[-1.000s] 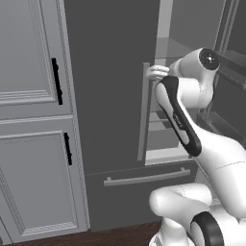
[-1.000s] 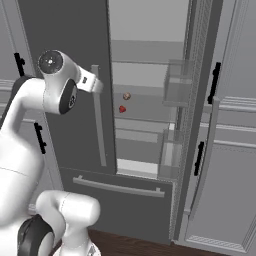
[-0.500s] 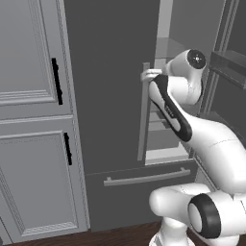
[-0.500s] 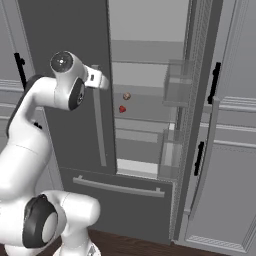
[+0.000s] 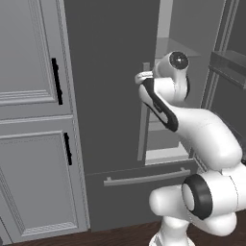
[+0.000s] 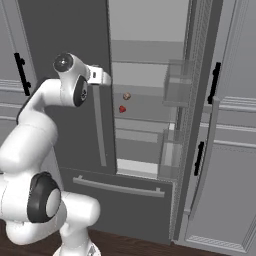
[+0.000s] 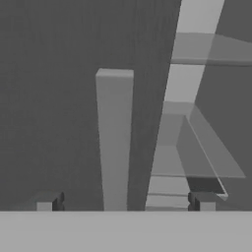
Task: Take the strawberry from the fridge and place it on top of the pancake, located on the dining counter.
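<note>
The fridge [image 6: 65, 30] has its right door swung open and its left door [image 5: 105, 72] shut. A tiny red strawberry [image 6: 122, 109] lies on a pale shelf inside. My gripper [image 6: 102, 76] is open and holds nothing. It hovers at the inner edge of the shut left door, left of and a little above the strawberry. In the hand view the gripper [image 7: 125, 204] faces the door's vertical bar handle [image 7: 114, 142], with the lit shelves off to the right. The pancake and the dining counter are out of view.
A small brown round item [image 6: 127, 95] sits just above the strawberry. The open door's clear bins [image 6: 177, 90] stand at the right of the opening. The bottom drawer [image 6: 120, 186] is shut. Light grey cabinets [image 5: 33, 96] [image 6: 235, 165] flank the fridge.
The arm's upper joints have swung left toward the shut door, and the hand has shifted slightly with them. The gripper has stayed open.
</note>
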You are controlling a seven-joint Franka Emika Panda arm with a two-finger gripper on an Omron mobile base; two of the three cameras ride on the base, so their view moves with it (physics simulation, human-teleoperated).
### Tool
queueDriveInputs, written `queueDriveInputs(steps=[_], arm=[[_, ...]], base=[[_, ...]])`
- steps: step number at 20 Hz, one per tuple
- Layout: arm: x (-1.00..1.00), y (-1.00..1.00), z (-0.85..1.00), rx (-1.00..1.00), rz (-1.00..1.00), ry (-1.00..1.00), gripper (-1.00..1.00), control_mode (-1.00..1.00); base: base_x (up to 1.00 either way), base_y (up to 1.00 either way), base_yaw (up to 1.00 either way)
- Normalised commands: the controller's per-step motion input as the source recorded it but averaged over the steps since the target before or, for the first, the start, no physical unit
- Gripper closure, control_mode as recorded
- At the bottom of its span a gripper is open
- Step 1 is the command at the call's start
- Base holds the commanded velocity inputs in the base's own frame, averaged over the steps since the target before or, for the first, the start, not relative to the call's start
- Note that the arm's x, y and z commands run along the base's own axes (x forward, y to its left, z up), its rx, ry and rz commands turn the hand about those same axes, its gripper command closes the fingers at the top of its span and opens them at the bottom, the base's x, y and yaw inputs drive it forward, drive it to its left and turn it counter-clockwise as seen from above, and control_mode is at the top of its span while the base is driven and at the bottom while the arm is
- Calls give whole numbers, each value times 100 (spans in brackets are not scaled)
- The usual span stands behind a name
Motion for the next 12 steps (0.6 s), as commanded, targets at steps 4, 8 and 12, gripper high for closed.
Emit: queueDriveInputs(steps=[4, 8, 12], arm=[[52, 12, -18, -8, 0, 2, -100, -100], [51, 16, -17, -8, 0, 4, -100, -100], [51, 1, -13, -4, 0, 3, -100, -100]], base=[[0, 0, 0], [0, 0, 0], [0, 0, 0]])
